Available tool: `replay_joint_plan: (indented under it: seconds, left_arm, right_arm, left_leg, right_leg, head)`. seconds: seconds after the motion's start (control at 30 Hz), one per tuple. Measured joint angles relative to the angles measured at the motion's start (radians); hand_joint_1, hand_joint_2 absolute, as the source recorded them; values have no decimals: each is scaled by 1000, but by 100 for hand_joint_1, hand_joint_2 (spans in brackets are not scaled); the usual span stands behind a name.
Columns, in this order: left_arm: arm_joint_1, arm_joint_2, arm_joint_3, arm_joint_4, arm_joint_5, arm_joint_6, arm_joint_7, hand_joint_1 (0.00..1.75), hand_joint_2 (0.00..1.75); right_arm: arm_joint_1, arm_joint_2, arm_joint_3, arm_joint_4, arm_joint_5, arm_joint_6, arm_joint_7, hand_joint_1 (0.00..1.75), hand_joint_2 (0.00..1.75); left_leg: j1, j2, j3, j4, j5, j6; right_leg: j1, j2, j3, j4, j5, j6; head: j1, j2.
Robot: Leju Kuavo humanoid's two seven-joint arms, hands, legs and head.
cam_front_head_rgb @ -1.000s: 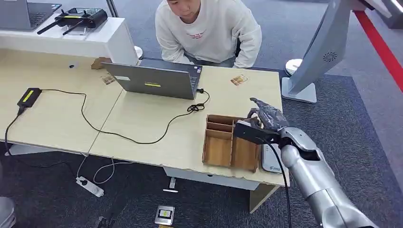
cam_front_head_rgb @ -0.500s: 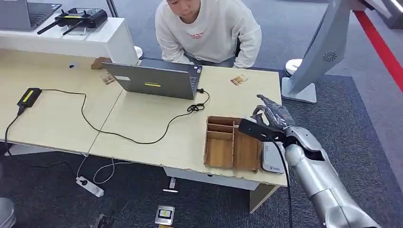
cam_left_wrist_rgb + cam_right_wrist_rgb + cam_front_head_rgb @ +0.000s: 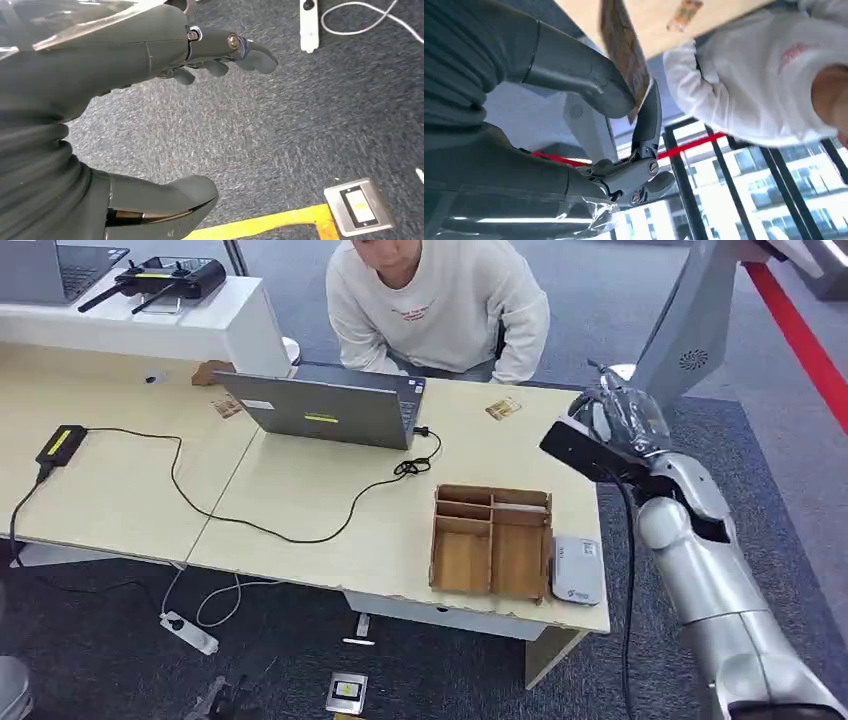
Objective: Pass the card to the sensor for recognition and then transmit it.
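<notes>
My right hand point(image 3: 618, 420) is raised above the table's right edge, level with the far corner. In the right wrist view, my right hand point(image 3: 594, 90) pinches a brownish printed card point(image 3: 623, 47) between thumb and a finger, edge-on to the camera. The sensor point(image 3: 577, 570), a flat white box, lies at the table's near right corner beside a wooden tray point(image 3: 490, 540). A person in a white sweatshirt point(image 3: 440, 310) sits at the far side of the table. My left hand point(image 3: 100, 55) hangs over grey carpet with its fingers apart and nothing in it.
A grey laptop point(image 3: 330, 405) with a black cable stands in front of the person. Another small card point(image 3: 503, 408) lies on the table's far right. A grey kiosk stand point(image 3: 690, 330) rises just behind my right hand. A floor socket point(image 3: 357, 207) is set in the carpet.
My right hand has lifted from over the wooden tray and sensor and moved up, away and to the right, still holding the card. The tray and sensor now lie uncovered.
</notes>
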Motion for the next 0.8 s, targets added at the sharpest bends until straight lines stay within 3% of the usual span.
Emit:
replay_joint_plan:
  seconds: [0.47,0.8]
  left_arm:
    - [-20,-6,-2,7,-32,-37,12,0,175]
    - [-38,0,-2,9,-40,-79,12,0,175]
  right_arm:
    - [-18,-18,-37,-48,37,-1,-28,175,175]
    - [-169,52,-20,91,94,0,-115,175,175]
  left_leg:
    - [0,0,-1,0,0,0]
    - [0,0,-1,0,0,0]
  right_leg:
    - [0,0,0,0,0,0]
    - [0,0,0,1,0,0]
  head:
    - [0,0]
    - [0,0]
